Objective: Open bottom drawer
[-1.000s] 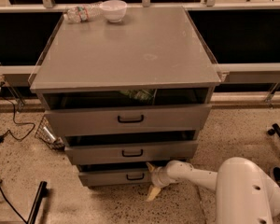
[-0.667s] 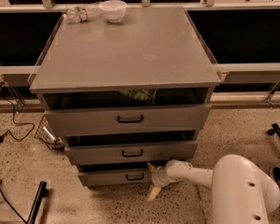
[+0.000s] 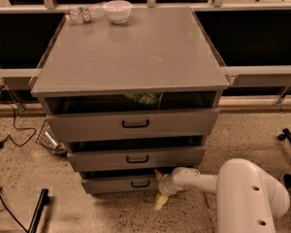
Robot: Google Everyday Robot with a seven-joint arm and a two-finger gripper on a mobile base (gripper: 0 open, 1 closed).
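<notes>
The bottom drawer (image 3: pixel 119 183) is the lowest grey front of the cabinet, with a small black bar handle (image 3: pixel 140 183). It stands pulled out a little, with a dark gap above it. My gripper (image 3: pixel 160 188) is low at the drawer's right end, just right of the handle, at floor level. One pale finger (image 3: pixel 159 201) points down toward the floor. The white arm (image 3: pixel 242 188) reaches in from the lower right.
The middle drawer (image 3: pixel 136 158) and the top drawer (image 3: pixel 133 124) above are also partly open. A white bowl (image 3: pixel 117 10) and a plastic bottle (image 3: pixel 83 14) sit on the cabinet top. Cables (image 3: pixel 9 130) lie on the floor at left, a black leg (image 3: pixel 36 210) at lower left.
The arm has shifted slightly left and nearer to the cabinet. The bottom drawer stands about as it did.
</notes>
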